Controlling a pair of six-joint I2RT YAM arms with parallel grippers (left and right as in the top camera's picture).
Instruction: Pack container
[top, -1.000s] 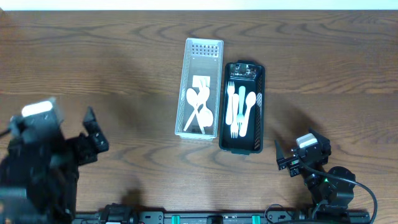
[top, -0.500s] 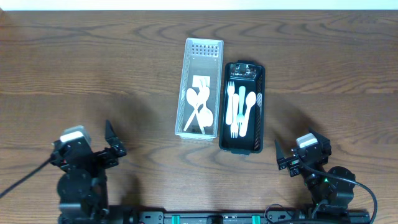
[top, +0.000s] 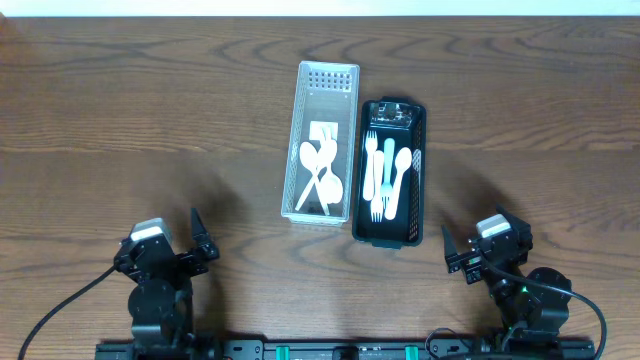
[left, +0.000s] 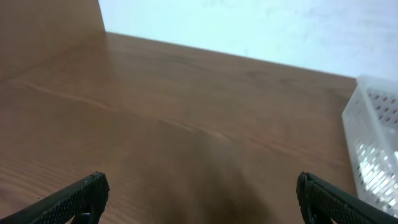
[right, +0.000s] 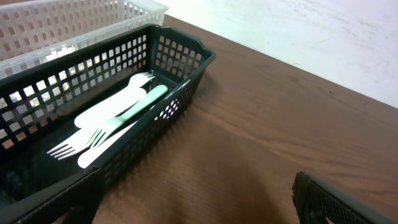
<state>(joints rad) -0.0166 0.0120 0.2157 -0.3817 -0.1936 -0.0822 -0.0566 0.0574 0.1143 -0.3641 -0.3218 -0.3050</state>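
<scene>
A white perforated basket (top: 298, 140) stands at the table's middle and holds white spoons (top: 322, 175). Beside it on the right a black mesh basket (top: 420, 170) holds white and pale green forks (top: 385, 178). The black basket (right: 186, 59) and its forks (right: 115, 115) show in the right wrist view, with the white basket (right: 74, 18) behind. The white basket's corner (left: 376, 137) shows in the left wrist view. My left gripper (top: 195, 240) is open and empty at the front left. My right gripper (top: 452, 250) is open and empty, near the black basket's front end.
The brown wooden table (top: 150, 110) spreads left and right of the two baskets. A pale wall (left: 249, 25) rises behind the table's far edge.
My left arm has come almost straight down at the front left. The right arm and both baskets have not moved.
</scene>
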